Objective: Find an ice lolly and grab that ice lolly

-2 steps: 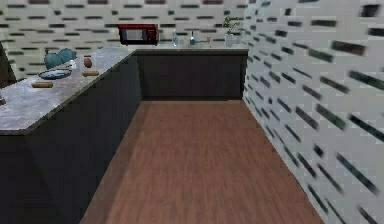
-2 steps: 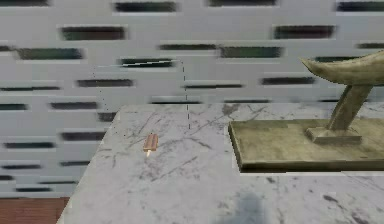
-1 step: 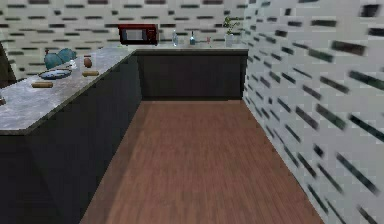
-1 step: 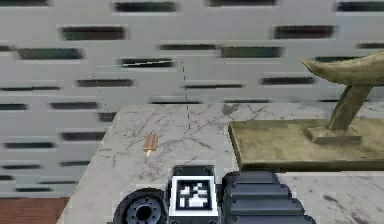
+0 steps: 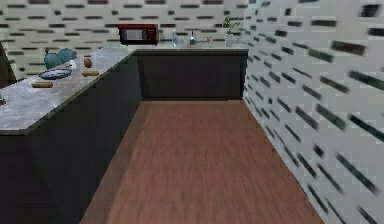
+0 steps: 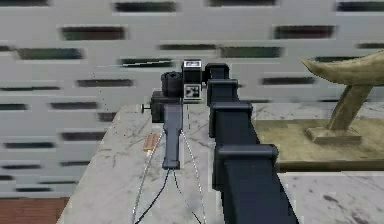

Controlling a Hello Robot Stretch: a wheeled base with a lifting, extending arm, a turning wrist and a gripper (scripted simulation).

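In the arm side view my arm (image 6: 235, 140) rises as a dark square bar over a grey marble tabletop (image 6: 110, 180). At its far end the gripper (image 6: 171, 198) shows a dark body and two thin fingers above that top. A small orange-brown sliver (image 6: 150, 143) lies on the marble just left of the gripper body; it is too small to name. I cannot tell whether the gripper holds anything. In the forward view several small brownish items (image 5: 41, 84) lie on the counter (image 5: 70, 95) at the left.
An L-shaped counter with dark cabinets runs along the forward view's left and back, bearing a teal vessel (image 5: 58, 60), a red microwave (image 5: 138, 34) and a potted plant. Wood floor (image 5: 195, 150) lies between it and the tiled wall. A tan curved ornament (image 6: 350, 90) stands on the tabletop's right.
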